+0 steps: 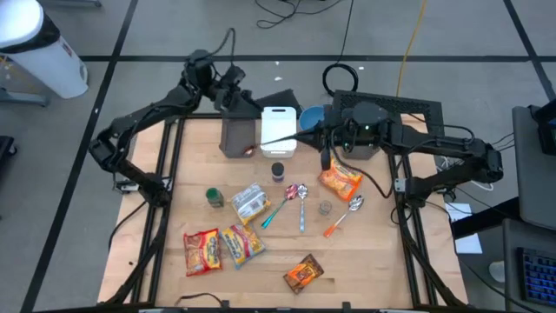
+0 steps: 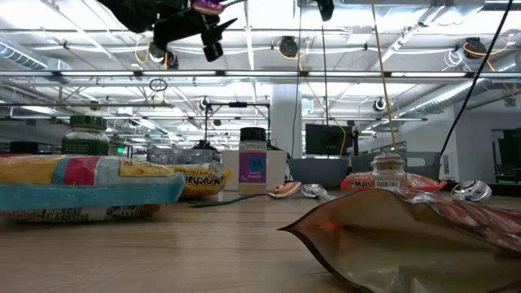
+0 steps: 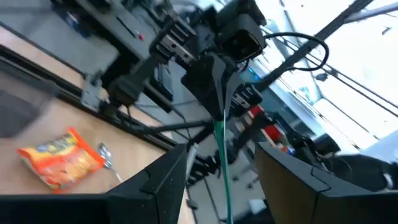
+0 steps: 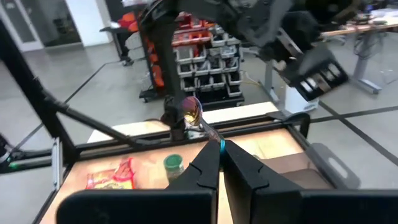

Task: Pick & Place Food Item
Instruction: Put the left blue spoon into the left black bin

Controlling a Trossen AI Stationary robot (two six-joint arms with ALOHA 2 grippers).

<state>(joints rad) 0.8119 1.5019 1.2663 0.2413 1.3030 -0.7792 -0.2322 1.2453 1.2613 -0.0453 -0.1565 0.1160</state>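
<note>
My right gripper (image 4: 221,149) is raised over the table's far middle (image 1: 323,136) and is shut on a thin spoon (image 1: 291,137) with a green-blue handle. The spoon reaches level toward the left arm. Its shiny bowl (image 4: 190,112) is at the far end. My left gripper (image 3: 221,186) is raised at the far left (image 1: 241,96) and open. In its wrist view the spoon's handle (image 3: 222,155) runs between its fingers; no touch shows. The food packs lie flat on the table: an orange bag (image 1: 339,181) and a red one (image 1: 201,250). My right gripper pinches the spoon's handle (image 4: 219,144) between its two shut fingers, near the end opposite the bowl. The fingers point level toward the table's left and lie along the spoon. The spoon is lifted clear of the table and sticks straight out beyond the fingertips.
At the far edge stand a dark box (image 1: 236,130), a white container (image 1: 278,130) and a blue bowl (image 1: 310,117). More packs (image 1: 241,243) (image 1: 250,202) (image 1: 304,274), jars (image 1: 215,198) (image 1: 278,171) and other spoons (image 1: 300,196) (image 1: 347,213) lie mid-table.
</note>
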